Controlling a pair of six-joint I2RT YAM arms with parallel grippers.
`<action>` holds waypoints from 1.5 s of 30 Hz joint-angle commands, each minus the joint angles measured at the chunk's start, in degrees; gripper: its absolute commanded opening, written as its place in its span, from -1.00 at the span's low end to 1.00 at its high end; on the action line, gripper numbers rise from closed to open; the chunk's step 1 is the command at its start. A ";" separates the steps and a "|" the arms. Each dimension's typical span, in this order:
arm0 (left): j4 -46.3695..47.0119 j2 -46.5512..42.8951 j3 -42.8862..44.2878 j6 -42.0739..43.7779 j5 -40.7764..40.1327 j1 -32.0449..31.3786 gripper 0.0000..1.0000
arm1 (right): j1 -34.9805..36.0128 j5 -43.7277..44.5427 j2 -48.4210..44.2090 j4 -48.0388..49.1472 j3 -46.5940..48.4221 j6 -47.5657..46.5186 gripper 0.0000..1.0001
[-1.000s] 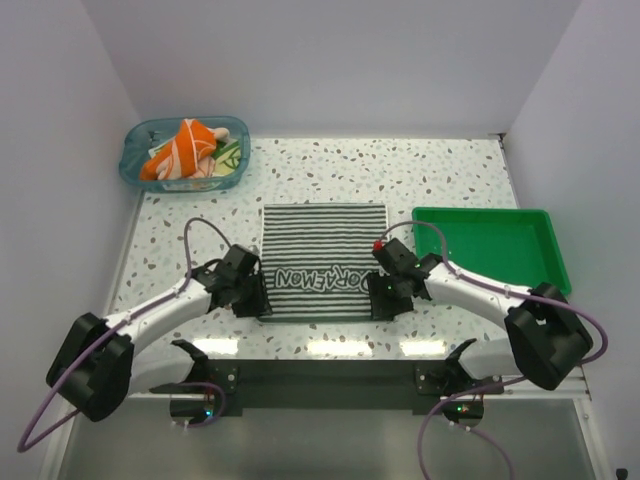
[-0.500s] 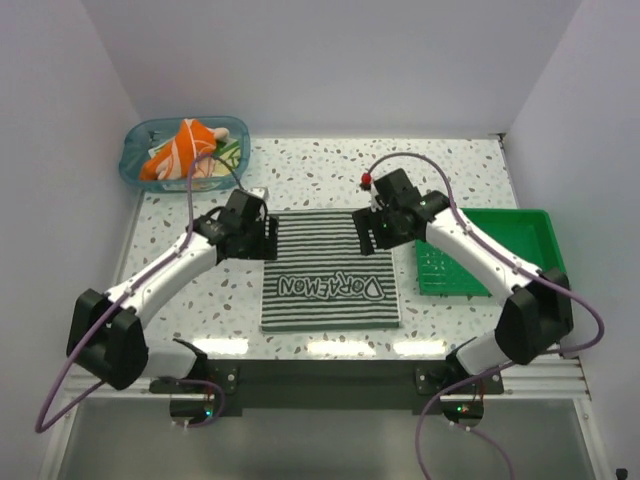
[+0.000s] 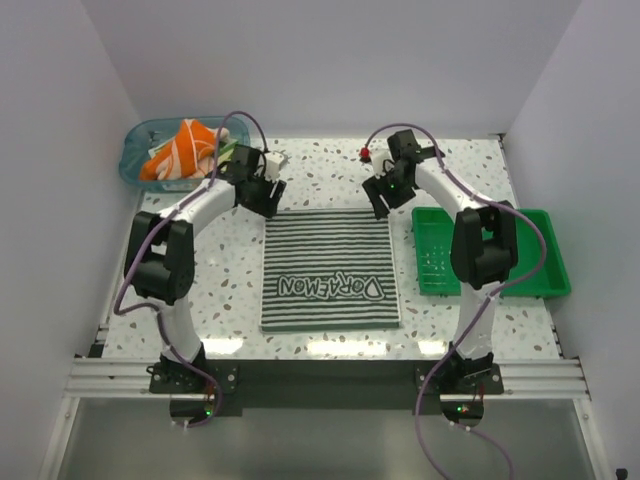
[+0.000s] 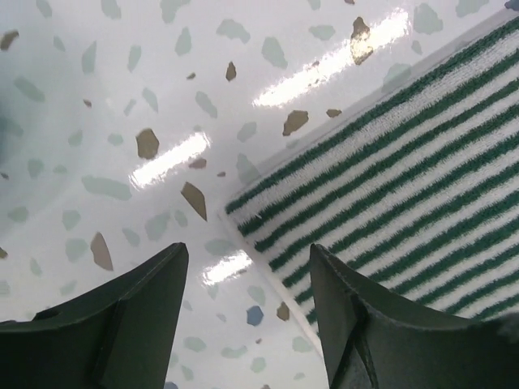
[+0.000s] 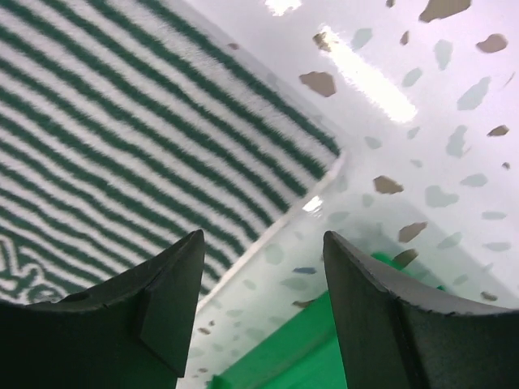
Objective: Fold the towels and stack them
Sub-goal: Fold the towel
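Observation:
The striped towel point(image 3: 327, 265), dark stripes on white with mirrored DORAEMON lettering, lies flat in the middle of the table. My left gripper point(image 3: 262, 192) is open and empty just above its far left corner point(image 4: 243, 203). My right gripper point(image 3: 385, 198) is open and empty above its far right corner point(image 5: 324, 154). The orange towel point(image 3: 178, 150) lies crumpled in the blue bin point(image 3: 135, 165) at the back left, with a bit of the green patterned towel point(image 3: 226, 158) beside it.
A green tray point(image 3: 540, 255) sits on the right of the table, close to the towel's right edge; its rim shows in the right wrist view point(image 5: 308, 348). The right arm reaches over the tray's left part. White walls enclose three sides.
Both grippers have travelled from the towel's near corners up its sides to its far corners. The towel now lies flat and slightly nearer the front edge.

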 commanded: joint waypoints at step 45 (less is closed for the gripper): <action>-12.65 15.43 18.82 22.61 16.21 3.46 0.23 | -2.69 -2.20 21.74 -9.82 17.58 -11.84 -1.00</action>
